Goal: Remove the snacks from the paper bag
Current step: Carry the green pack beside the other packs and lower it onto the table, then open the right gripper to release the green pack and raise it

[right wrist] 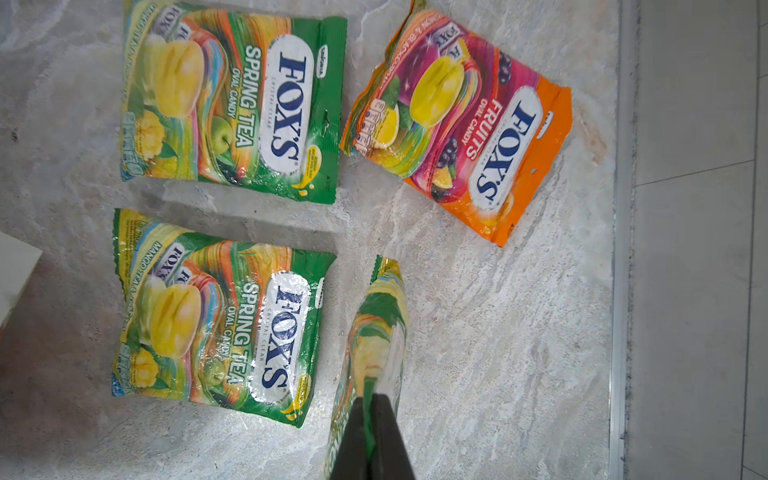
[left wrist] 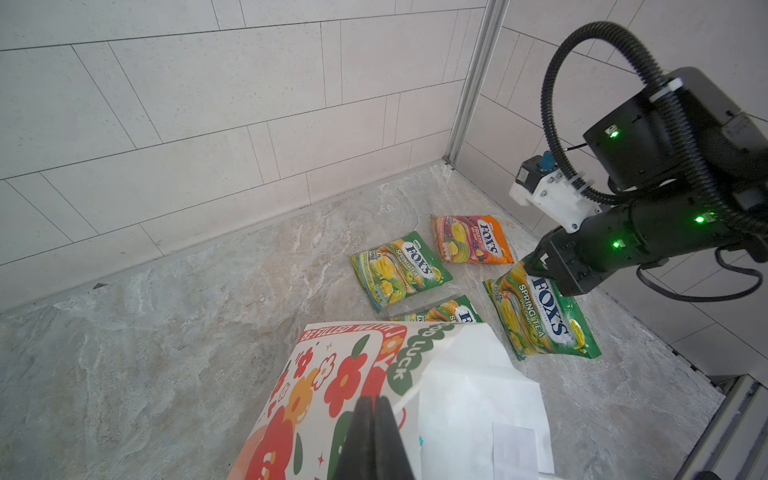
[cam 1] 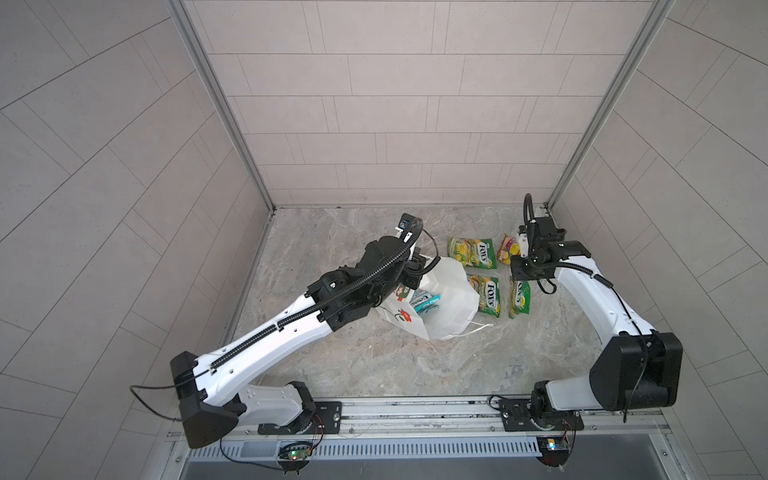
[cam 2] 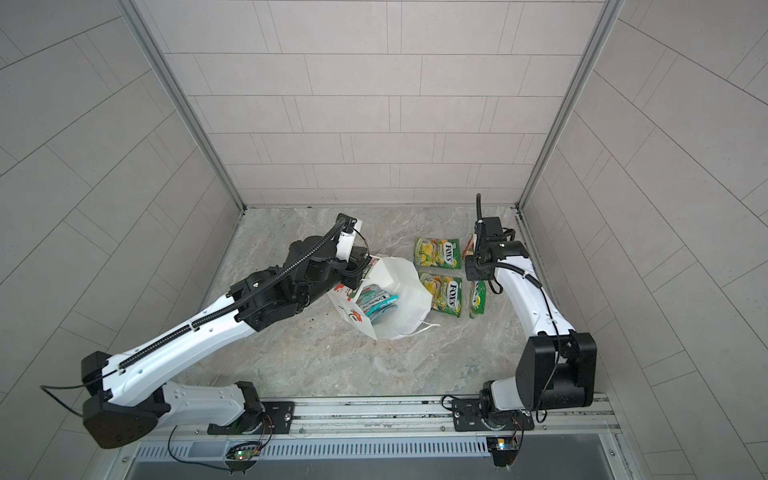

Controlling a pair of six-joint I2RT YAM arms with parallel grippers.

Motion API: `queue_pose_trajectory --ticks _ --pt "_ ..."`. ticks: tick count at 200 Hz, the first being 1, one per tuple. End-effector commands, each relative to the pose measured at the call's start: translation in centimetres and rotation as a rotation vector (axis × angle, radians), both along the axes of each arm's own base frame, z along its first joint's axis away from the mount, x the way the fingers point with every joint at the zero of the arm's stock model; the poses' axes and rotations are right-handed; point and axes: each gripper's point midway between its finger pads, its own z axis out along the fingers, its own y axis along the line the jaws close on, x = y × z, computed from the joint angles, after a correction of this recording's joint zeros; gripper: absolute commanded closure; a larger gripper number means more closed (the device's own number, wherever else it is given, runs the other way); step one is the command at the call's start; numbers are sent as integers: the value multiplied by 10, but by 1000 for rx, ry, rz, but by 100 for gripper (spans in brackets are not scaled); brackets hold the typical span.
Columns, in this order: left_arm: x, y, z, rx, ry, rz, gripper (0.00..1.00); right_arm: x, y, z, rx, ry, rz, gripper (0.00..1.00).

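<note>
Grey marble table (cam 1: 374, 365) holds a tall white paper bag (cam 1: 451, 291) near its middle, with two teal-red shiny packets (cam 1: 426, 305) left inside. Four more shiny packets (cam 1: 471, 251) are out by the far right corner. Left gripper (left wrist: 376, 401), reaching low, pinches the bag's rim. Right gripper (right wrist: 370, 395), pointing down, squeezes one green-yellow packet (right wrist: 380, 324).

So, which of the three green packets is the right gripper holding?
The green packet farthest from the paper bag, pinched at one end by the right gripper; the other two green packets lie flat, untouched.
</note>
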Motion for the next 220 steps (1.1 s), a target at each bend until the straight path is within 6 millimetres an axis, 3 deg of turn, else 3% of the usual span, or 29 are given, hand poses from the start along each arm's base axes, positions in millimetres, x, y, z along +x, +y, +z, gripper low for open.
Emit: queue_pose_trajectory --ticks 1,26,77,97,165,197,220 --pt "1 0 5 5 -13 2 100 1 -9 -1 -24 27 7 100" --pt "2 -1 5 6 -12 1 100 3 -21 -6 -63 59 -15 100" --pt "2 -2 6 8 -16 1 100 7 -43 -19 -150 123 -76 70" --pt "2 -1 6 11 -17 3 100 8 -49 -22 -171 141 -103 64" --pt "2 -1 7 9 -20 2 100 7 -74 -14 -261 106 -228 36" --pt "1 -1 7 8 -20 -3 100 5 -75 -5 -251 66 -262 30" --pt "1 0 8 7 -22 -3 100 6 -62 3 -170 3 -251 30"
